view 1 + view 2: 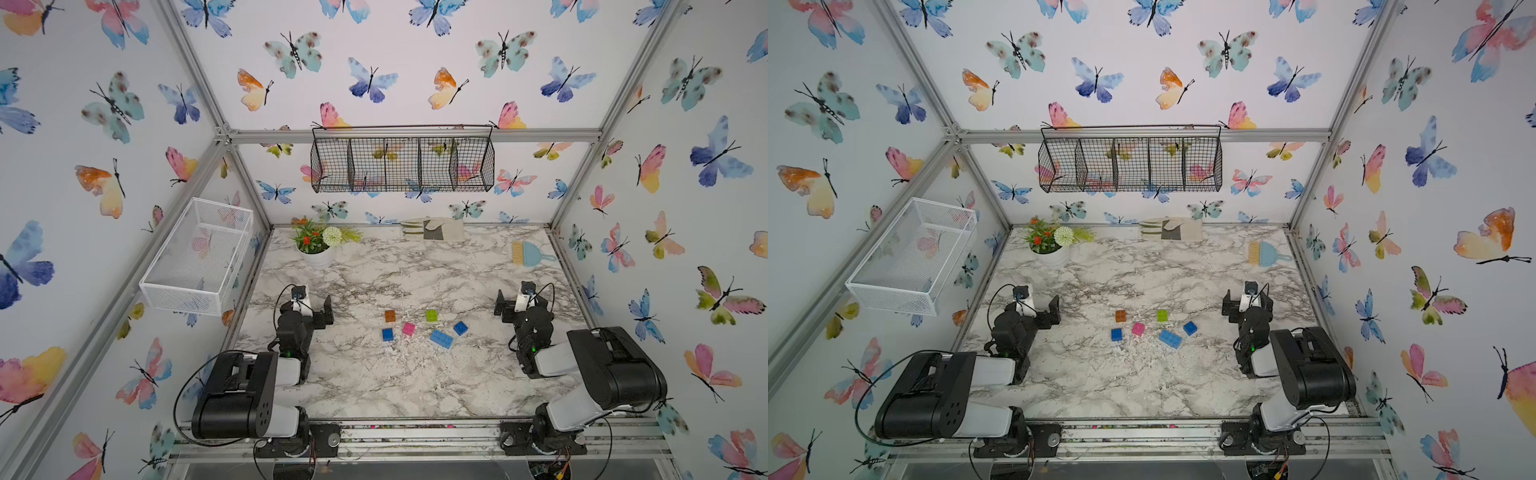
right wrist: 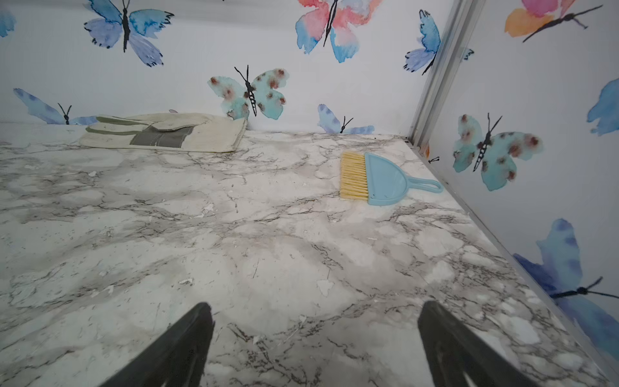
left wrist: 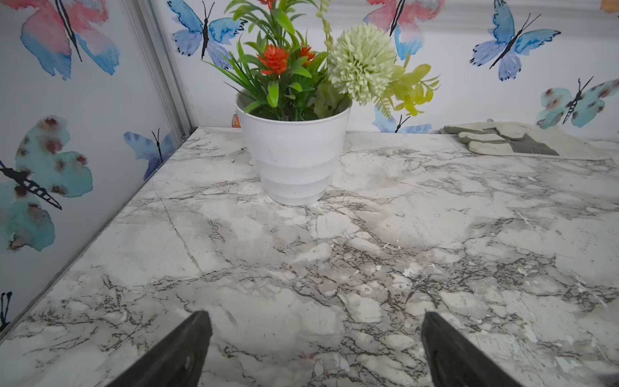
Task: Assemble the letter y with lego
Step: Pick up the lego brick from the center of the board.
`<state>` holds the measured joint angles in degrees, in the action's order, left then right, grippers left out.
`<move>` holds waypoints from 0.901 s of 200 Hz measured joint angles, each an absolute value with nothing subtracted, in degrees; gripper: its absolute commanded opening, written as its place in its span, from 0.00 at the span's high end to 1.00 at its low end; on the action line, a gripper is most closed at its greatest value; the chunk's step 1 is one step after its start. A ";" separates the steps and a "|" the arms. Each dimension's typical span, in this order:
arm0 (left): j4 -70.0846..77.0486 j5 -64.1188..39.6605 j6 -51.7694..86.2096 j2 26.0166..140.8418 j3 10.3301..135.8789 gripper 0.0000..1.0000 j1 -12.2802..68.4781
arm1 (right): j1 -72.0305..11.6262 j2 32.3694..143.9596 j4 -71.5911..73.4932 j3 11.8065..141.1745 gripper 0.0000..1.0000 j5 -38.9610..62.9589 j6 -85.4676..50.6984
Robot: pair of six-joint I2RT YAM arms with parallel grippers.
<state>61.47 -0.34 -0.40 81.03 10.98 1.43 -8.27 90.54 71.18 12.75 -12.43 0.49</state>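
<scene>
We see twin arms, the left arm (image 1: 237, 390) and the right arm (image 1: 615, 365), built of boxy black housings and rounded white links. Black cables (image 1: 175, 403) loop alongside, and a green light (image 1: 287, 354) glows on each. The left gripper (image 3: 315, 315) and right gripper (image 2: 315, 304) end in dark tapered fingers (image 3: 174, 355).

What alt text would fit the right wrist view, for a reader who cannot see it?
The right gripper hangs open and empty over the marble table. Beyond it, a work glove lies by the butterfly-papered back wall, and a blue brush with yellow bristles lies near the corner.
</scene>
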 measured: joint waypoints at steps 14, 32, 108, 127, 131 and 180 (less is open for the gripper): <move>61.41 -0.36 -0.40 81.03 11.16 0.02 1.43 | -8.27 90.54 71.18 12.75 0.01 -12.43 0.49; 61.39 -0.36 -0.40 81.03 11.29 0.02 1.43 | -8.27 90.54 71.18 12.75 0.01 -12.43 0.49; 61.39 -0.38 -0.40 81.03 11.35 0.02 1.43 | -8.21 90.54 70.98 12.93 0.01 -12.40 0.49; 61.39 -0.36 -0.40 81.03 11.35 0.02 1.43 | -8.16 90.54 70.87 12.93 0.01 -12.40 0.49; 61.39 -0.38 -0.40 81.03 11.35 0.02 1.43 | -8.16 90.54 70.83 12.93 0.01 -12.40 0.49; 61.36 -1.54 -0.21 81.03 11.35 0.02 0.45 | -8.16 90.19 70.15 12.99 0.12 -15.16 -0.40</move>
<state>61.36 -1.54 -0.21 81.03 11.35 0.45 -8.16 90.19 70.15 12.99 -15.16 -0.40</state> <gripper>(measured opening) 0.984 0.913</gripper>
